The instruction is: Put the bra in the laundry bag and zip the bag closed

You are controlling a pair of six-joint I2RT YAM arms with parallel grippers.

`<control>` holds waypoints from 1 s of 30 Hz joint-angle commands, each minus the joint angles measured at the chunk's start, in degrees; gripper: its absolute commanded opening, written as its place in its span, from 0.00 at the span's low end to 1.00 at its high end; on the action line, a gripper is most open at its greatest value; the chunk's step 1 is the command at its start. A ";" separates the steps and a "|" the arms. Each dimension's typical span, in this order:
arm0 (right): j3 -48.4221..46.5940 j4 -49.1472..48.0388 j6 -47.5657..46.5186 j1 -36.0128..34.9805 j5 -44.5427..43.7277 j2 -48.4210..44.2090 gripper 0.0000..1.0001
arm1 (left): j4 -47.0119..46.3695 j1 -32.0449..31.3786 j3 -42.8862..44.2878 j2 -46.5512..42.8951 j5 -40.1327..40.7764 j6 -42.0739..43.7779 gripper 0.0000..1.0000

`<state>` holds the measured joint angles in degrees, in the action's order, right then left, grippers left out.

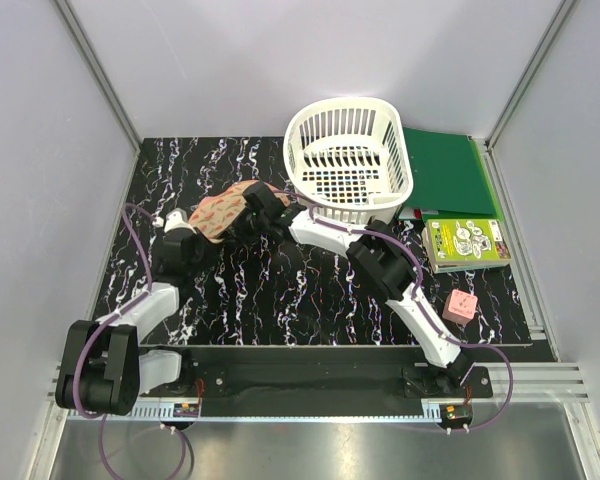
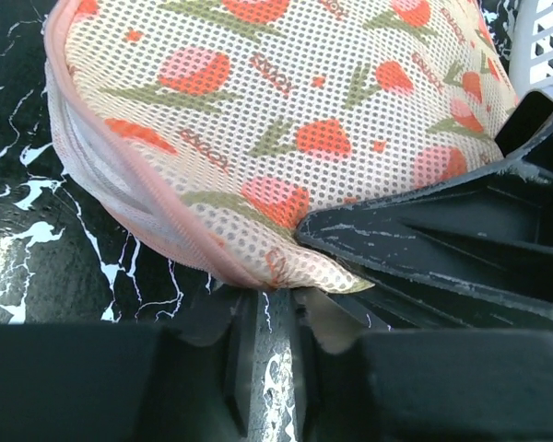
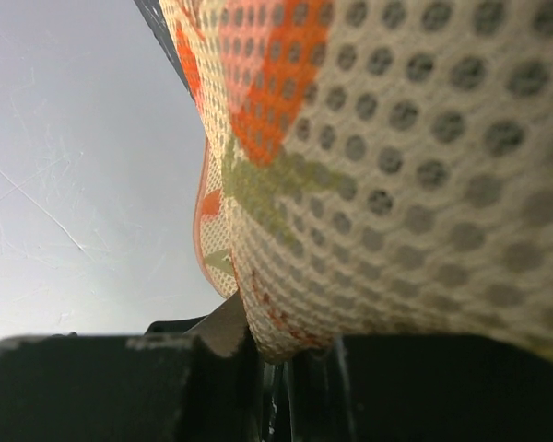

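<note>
The laundry bag [image 1: 223,208], peach mesh with a red-green print, lies on the black marbled table left of the basket, by my two grippers. My left gripper [image 1: 194,224] is at its left end and my right gripper's fingers are close beside it, at the bag's front-left corner. In the left wrist view the bag [image 2: 286,110] bulges above my left gripper [image 2: 275,296], whose jaws stand almost together on its pink-trimmed hem. My right gripper's black body [image 2: 442,244] presses in from the right. In the right wrist view my right gripper [image 3: 281,354] pinches the bag's lower edge [image 3: 369,166]. The bra is not in view.
A white slotted basket [image 1: 384,132] stands at the back, right of the bag. A green folder [image 1: 448,175], a book [image 1: 467,243] and a pink cube [image 1: 460,306] lie on the right. Grey walls enclose the table on three sides.
</note>
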<state>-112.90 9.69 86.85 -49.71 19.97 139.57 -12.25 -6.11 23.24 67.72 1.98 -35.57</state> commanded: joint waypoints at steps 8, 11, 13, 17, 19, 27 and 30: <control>3.91 -1.52 -2.56 -0.65 -0.54 -7.03 0.00 | 7.40 6.01 5.49 1.45 2.68 -1.42 0.00; 5.58 -1.52 -4.23 -0.56 -1.50 -7.38 0.00 | 12.06 9.53 6.63 2.06 1.37 -1.69 0.00; 6.55 -1.52 -6.16 -0.65 -2.03 -7.82 0.00 | 16.89 12.94 7.60 2.50 1.19 -2.74 0.00; 6.82 -0.82 -10.11 -0.38 -2.48 -7.47 0.00 | 19.10 20.33 5.94 2.68 -4.34 -3.98 0.00; 6.21 -0.55 -13.53 -0.38 -1.95 -6.77 0.00 | 19.89 22.97 6.20 2.68 -5.05 -3.11 0.00; 1.12 8.48 -36.71 1.11 -4.93 -1.41 0.14 | 19.90 24.22 5.94 1.45 -18.13 -3.45 0.00; 1.98 9.47 -40.69 1.29 -6.26 -1.57 0.36 | 19.72 22.20 5.06 2.32 -23.15 -3.45 0.00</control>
<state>-109.56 12.03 59.35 -51.48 18.50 137.73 9.96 16.03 28.49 70.15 -18.11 -38.94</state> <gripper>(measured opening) 0.231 0.012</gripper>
